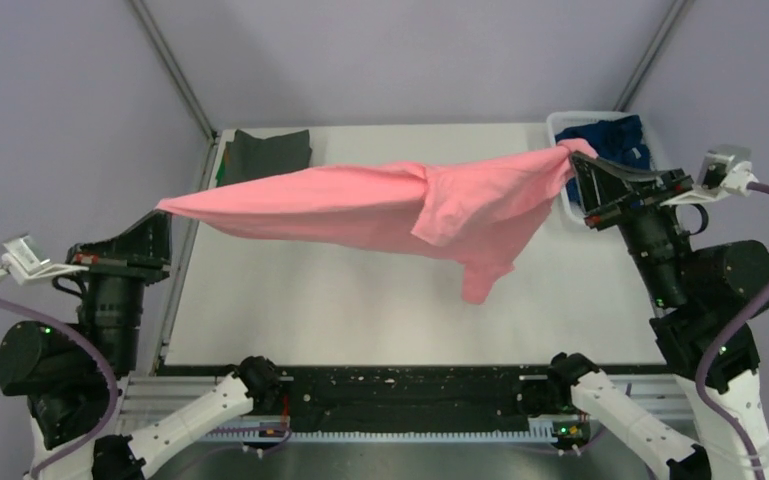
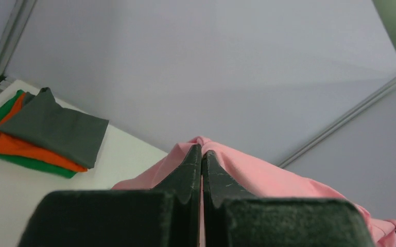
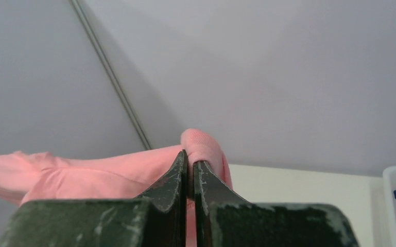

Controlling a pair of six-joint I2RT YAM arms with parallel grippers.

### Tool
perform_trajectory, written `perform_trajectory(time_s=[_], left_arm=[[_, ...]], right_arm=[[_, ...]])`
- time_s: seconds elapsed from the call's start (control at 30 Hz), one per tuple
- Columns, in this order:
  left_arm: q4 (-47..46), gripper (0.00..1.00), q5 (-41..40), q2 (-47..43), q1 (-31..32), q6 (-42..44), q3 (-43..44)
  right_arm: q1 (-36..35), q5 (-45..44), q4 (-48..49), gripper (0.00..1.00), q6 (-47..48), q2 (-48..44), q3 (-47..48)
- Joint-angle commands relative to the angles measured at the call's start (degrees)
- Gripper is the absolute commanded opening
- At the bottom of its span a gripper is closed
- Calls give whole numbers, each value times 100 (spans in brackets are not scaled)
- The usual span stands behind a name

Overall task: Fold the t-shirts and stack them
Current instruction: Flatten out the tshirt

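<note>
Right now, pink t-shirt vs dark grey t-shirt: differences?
The pink t-shirt is held aloft, stretched between the left gripper and right gripper; the dark grey t-shirt lies atop the orange t-shirt. The pink t-shirt is unfolded, the dark grey t-shirt folded flat. Both are plain, single-colour.
</note>
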State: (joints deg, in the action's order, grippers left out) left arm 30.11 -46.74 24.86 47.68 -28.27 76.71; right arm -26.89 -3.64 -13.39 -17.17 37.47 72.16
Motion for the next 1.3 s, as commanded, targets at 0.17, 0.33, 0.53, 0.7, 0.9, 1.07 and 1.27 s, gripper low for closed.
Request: perform_trajectory(time_s=[0.17, 0.33, 0.53, 0.7, 0.9, 1.07, 1.27], left_arm=[[-276, 0, 924, -73, -12, 568, 267], [-228, 0, -491, 789, -12, 605, 400], [-1311, 0, -2974, 2628, -115, 1747, 301], [-247, 0, -50, 4396, -2399, 442, 651], [-744, 0, 1451, 7488, -3477, 210, 1513], [-172, 3, 1688, 9760, -3634, 239, 3666], [-168, 72, 2043, 10445, -3651, 304, 4489]], right_arm=[[-37, 23, -513, 0, 79, -359, 596], [-35, -679, -469, 0, -79, -327, 402], [-42, -1900, -525, 0, -27, 555, 112], [-8, -3589, -368, 0, -70, 1846, -326], [1170, -2416, 576, 0, -419, 4047, -371], [1603, -1894, 1579, 8, -381, 6076, 418], [1791, -1311, 1720, 44, -88, 7804, 1905]])
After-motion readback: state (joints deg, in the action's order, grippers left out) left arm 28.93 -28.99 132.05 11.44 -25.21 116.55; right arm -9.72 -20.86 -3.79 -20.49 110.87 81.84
